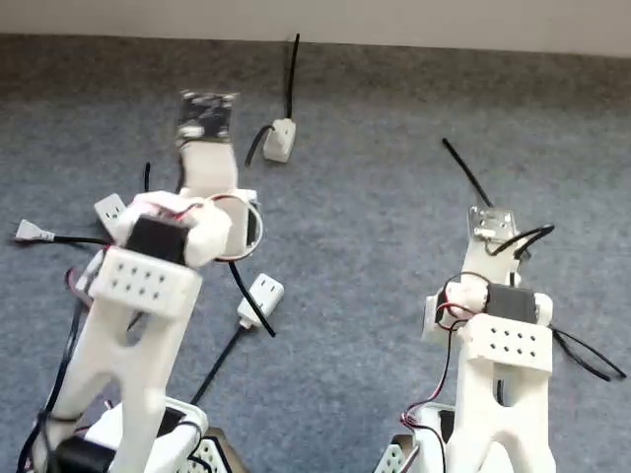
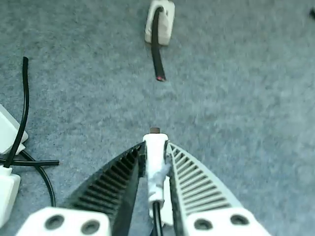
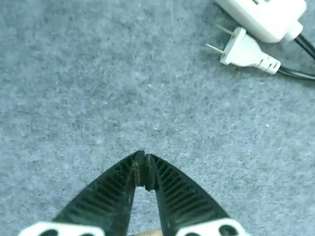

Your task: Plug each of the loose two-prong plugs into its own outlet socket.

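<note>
Left wrist view, plug (image 2: 155, 160) clamped in left gripper (image 2: 155, 145), outlet socket (image 2: 161, 22) well ahead.

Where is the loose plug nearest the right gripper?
In the right wrist view the plug lies on the grey carpet beyond the shut right gripper, beside a white outlet block.

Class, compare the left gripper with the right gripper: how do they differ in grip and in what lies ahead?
The left gripper is shut on a white plug; the right gripper is shut on nothing. Ahead of the left gripper lies a white socket; ahead of the right gripper lies a loose plug. Both have black ribbed fingers and hang over grey carpet.
</note>
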Action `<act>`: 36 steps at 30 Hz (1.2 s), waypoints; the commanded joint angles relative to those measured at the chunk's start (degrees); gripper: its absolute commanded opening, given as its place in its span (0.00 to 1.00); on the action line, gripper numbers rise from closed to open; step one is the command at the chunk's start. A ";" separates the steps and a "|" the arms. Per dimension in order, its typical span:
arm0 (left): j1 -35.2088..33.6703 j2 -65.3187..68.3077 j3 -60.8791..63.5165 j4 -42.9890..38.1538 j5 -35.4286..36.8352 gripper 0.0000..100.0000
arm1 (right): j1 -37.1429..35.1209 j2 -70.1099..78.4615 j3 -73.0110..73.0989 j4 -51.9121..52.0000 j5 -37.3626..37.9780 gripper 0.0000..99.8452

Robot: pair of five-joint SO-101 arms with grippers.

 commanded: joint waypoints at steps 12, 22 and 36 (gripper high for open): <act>4.79 18.59 -10.86 20.40 -46.42 0.01 | 0.66 -0.92 15.96 -19.38 -0.44 0.01; 7.69 18.86 -8.75 13.71 -32.09 0.01 | 0.75 -0.92 17.10 -20.18 -0.70 0.01; 4.35 19.21 -4.18 9.05 53.27 0.01 | 0.75 -0.92 17.19 -20.18 -0.88 0.01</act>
